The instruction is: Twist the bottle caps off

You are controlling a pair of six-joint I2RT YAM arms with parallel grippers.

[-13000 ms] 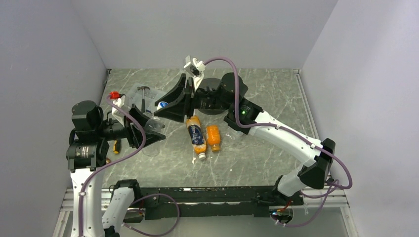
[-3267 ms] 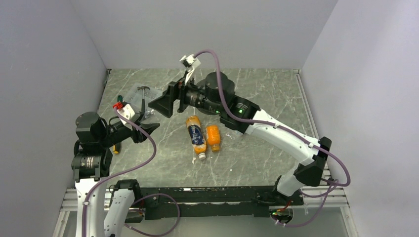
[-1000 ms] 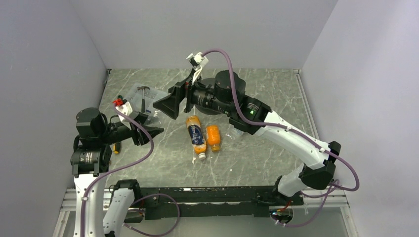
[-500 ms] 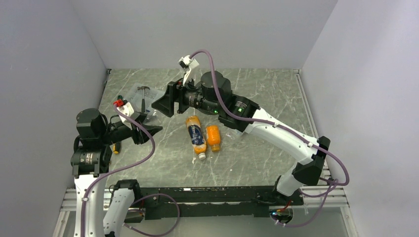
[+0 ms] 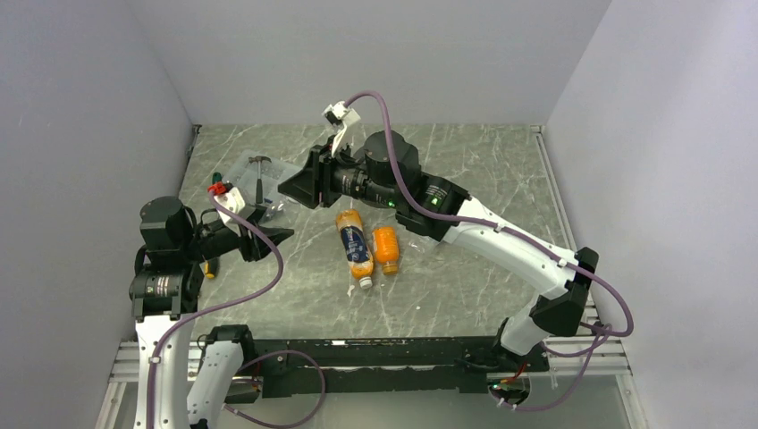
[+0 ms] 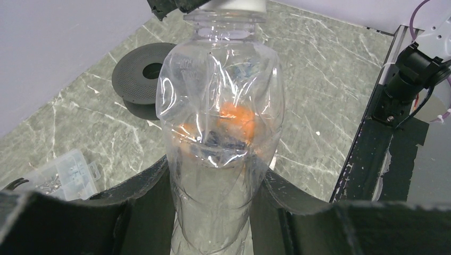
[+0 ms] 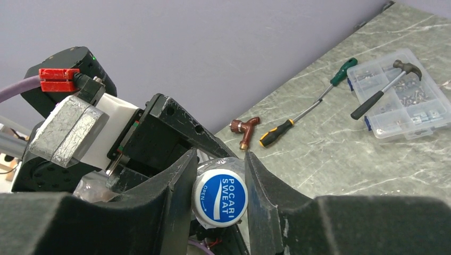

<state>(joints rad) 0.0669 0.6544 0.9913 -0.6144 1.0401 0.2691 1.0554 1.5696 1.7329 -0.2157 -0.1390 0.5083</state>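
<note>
My left gripper (image 6: 215, 178) is shut on the body of the plain clear bottle (image 6: 220, 133) and holds it off the table, neck pointing away. My right gripper (image 7: 219, 180) is shut on that bottle's white cap (image 7: 219, 199), which has a blue printed top; a finger (image 7: 175, 180) presses each side. In the top view the two grippers meet at the left middle, left (image 5: 268, 234) and right (image 5: 293, 189). The tall orange bottle with a dark blue label (image 5: 355, 243) and the short stubby orange bottle (image 5: 386, 248) lie side by side on the table.
A clear parts box (image 5: 255, 174) with a hammer (image 5: 260, 165) on it sits at the back left. A screwdriver (image 7: 314, 109) and a brown fitting (image 7: 244, 127) lie near the left wall. A black disc with a hole (image 6: 143, 71) lies behind the bottle.
Over the last second my right wrist has shifted a little left and turned, and its fingers have closed on the cap. My left gripper has kept the clear bottle in the same place.
</note>
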